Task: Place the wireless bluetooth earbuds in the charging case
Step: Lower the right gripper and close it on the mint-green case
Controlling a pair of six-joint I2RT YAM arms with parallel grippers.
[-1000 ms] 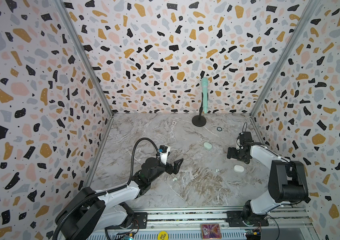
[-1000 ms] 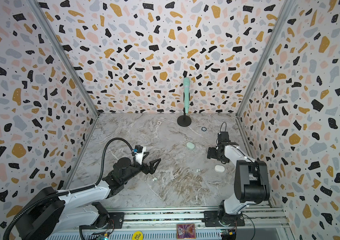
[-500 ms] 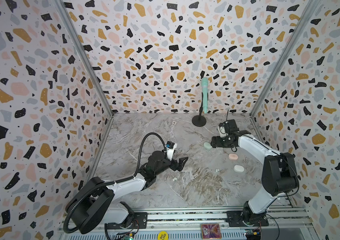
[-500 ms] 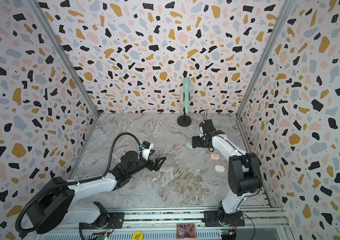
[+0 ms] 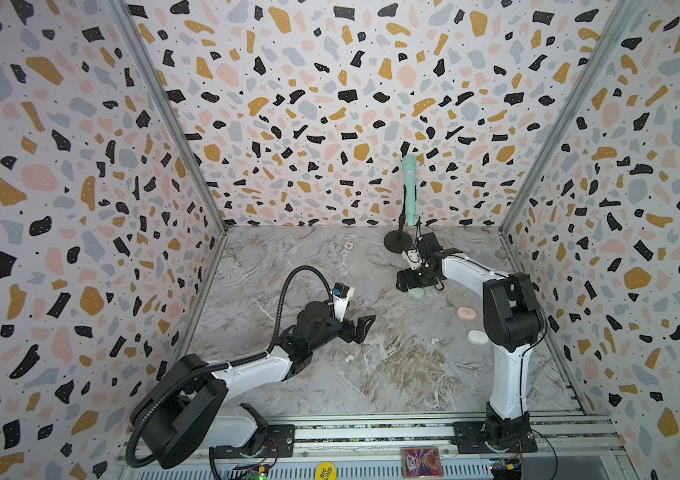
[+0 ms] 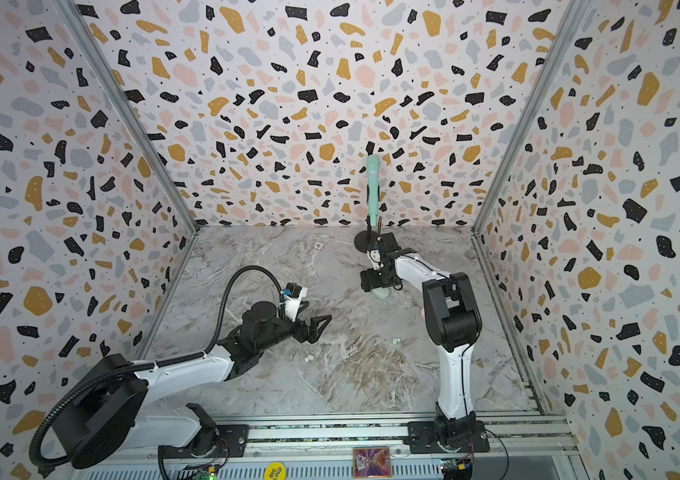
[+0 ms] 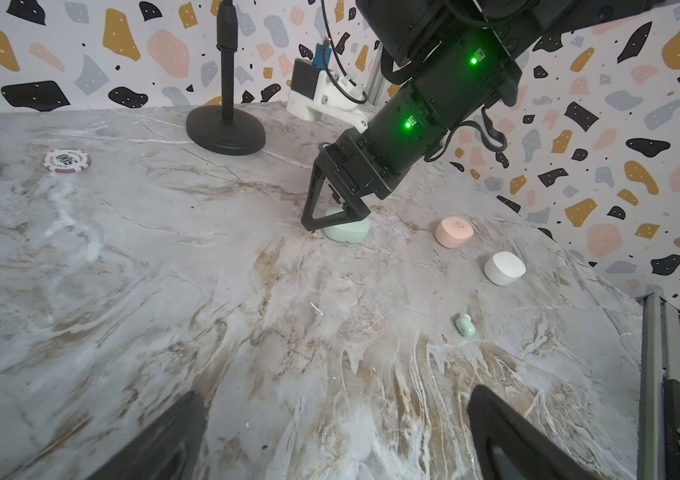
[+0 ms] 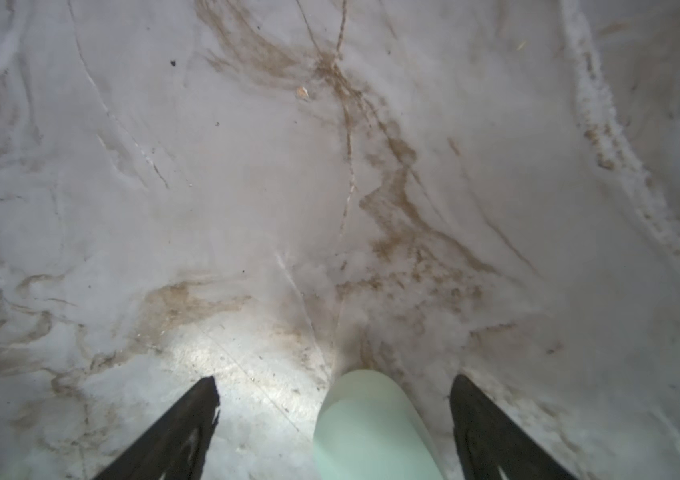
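The mint charging case (image 5: 416, 293) (image 7: 346, 230) lies on the marble floor toward the back. My right gripper (image 5: 408, 286) is lowered over it, open. In the right wrist view the case (image 8: 371, 428) sits between the fingers of the right gripper (image 8: 334, 379), nearer one finger, with a gap on both sides. Tiny pale earbuds lie at the middle front (image 5: 348, 357) and right of centre (image 5: 433, 340) (image 7: 465, 325). My left gripper (image 5: 361, 328) (image 7: 336, 392) hovers open and empty just behind the middle-front earbuds.
A pink case (image 5: 466, 312) (image 7: 453, 232) and a white case (image 5: 477, 337) (image 7: 504, 268) lie beside the right arm. A mint microphone on a black stand (image 5: 398, 241) is at the back. A poker chip (image 7: 66, 160) lies at the back. Patterned walls close three sides.
My right arm has swung from near the right wall toward the back centre and now straddles the mint case. My left gripper has moved slightly forward and right, still open.
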